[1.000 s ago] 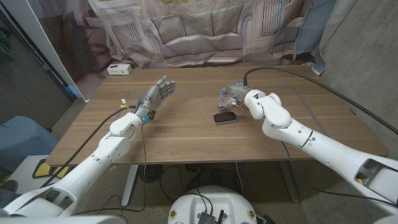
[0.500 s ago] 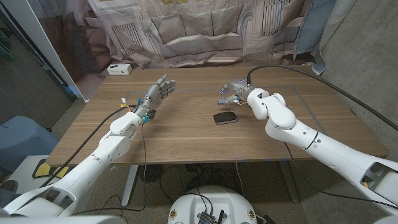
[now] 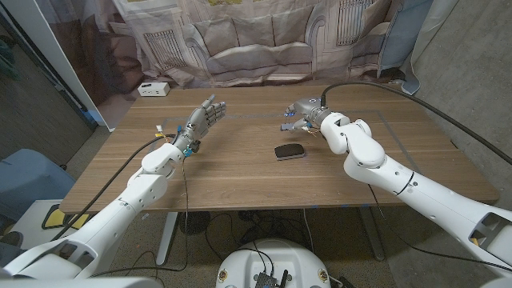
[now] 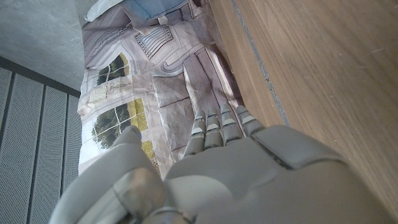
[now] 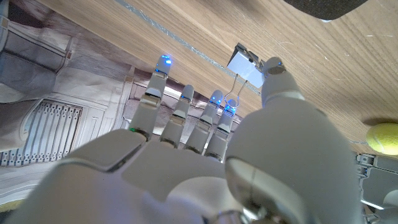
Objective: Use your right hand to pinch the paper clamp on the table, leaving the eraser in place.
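The paper clamp (image 3: 286,126) is small and silver-blue with wire handles, and it sits at the fingertips of my right hand (image 3: 305,113) over the far middle of the table. In the right wrist view, the thumb (image 5: 275,73) presses the clamp (image 5: 245,67) against the fingertips, so the hand pinches it. It is clear of the wood. The black eraser (image 3: 290,151) lies on the table just in front of that hand, untouched. My left hand (image 3: 202,122) stands open at the left with its fingers stretched, away from both things, and its palm shows in the left wrist view (image 4: 249,174).
A white box (image 3: 152,89) sits at the table's far left corner. A printed curtain (image 3: 256,40) hangs behind the table's far edge. Thin tape lines (image 3: 392,128) mark the wooden top. A yellow round thing (image 5: 382,138) shows on the table in the right wrist view.
My right hand has risen, with the clamp staying at its fingertips. The eraser and my left hand have not moved.
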{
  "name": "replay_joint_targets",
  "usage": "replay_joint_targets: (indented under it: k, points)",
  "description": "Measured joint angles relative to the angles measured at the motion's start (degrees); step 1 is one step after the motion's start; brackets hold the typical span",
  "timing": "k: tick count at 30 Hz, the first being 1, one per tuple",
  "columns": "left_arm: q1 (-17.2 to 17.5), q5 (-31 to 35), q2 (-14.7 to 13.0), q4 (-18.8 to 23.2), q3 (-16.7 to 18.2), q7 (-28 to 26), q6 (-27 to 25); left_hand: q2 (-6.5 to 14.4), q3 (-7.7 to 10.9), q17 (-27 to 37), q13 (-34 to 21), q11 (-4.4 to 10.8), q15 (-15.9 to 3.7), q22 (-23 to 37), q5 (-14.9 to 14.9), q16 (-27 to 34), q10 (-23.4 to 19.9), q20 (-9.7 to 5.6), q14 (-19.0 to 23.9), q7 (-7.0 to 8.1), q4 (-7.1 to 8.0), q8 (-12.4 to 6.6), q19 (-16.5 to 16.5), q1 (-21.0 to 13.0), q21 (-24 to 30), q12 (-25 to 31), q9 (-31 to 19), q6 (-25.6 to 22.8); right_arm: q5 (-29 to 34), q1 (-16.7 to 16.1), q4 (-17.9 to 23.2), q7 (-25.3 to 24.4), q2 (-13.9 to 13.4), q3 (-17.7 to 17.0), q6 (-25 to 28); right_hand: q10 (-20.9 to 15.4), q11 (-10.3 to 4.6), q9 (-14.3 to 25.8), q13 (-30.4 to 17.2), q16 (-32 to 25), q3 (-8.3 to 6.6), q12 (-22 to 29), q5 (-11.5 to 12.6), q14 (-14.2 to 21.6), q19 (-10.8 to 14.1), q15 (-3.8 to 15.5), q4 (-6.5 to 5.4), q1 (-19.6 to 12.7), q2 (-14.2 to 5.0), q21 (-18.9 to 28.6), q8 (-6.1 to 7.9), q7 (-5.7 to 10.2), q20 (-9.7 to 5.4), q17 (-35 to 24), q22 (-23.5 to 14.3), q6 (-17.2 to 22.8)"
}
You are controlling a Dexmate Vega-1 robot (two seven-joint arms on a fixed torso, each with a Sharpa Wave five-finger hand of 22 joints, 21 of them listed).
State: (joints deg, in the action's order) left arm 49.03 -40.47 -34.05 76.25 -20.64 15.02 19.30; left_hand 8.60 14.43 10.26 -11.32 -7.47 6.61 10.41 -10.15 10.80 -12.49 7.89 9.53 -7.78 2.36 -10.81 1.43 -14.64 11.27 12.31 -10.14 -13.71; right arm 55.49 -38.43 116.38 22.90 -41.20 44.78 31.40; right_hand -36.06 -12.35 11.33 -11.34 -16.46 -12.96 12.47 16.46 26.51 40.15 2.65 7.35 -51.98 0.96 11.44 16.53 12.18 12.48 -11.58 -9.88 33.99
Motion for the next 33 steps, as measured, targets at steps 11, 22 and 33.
replay_joint_targets:
  k: [11,22,33]
  points:
    - [-0.02,0.11,-0.15,0.31,-0.06,-0.12,-0.35,0.0,0.24,0.0,0.0,0.0,0.01,0.0,0.0,0.0,0.0,0.0,-0.01,0.0,0.24,0.0,0.0,0.0,0.0,0.0,0.0,0.0,0.58,-0.77,0.87,-0.42,-0.05,-0.58,0.49,-2.48,-0.04,-0.01,0.01,-0.29,0.08,0.0,-0.07,1.94,-0.01,0.16,0.08,-0.39,-0.39,0.01,-0.13,0.14,0.0,0.0,0.0,2.39]
    - [-0.23,0.32,-0.27,0.6,-0.17,-0.25,-0.7,0.0,0.46,0.0,0.0,0.0,0.01,0.0,0.0,0.0,0.0,0.0,-0.01,0.0,0.02,0.0,0.0,0.0,0.0,0.0,0.0,0.0,0.68,-1.88,1.1,-2.79,0.0,-1.35,0.59,-5.3,-0.02,-0.02,0.01,-0.5,0.16,0.19,-0.5,4.21,1.84,0.13,0.16,-0.77,-0.75,0.02,0.29,-0.5,-0.21,0.14,-0.14,4.85]
    - [-0.28,0.35,-0.29,0.69,-0.22,-0.35,-0.82,0.0,0.45,0.0,0.0,0.0,0.01,0.0,0.0,0.0,0.0,0.0,-0.01,0.0,0.02,0.0,0.0,0.0,0.0,0.0,0.0,0.0,-0.36,-3.12,1.11,-6.13,0.26,-2.28,0.65,-8.38,-0.04,0.01,0.02,-0.5,0.39,0.34,-0.55,6.56,3.07,0.43,0.19,-0.74,-0.76,0.26,0.7,-1.94,-0.2,0.41,0.02,6.29]
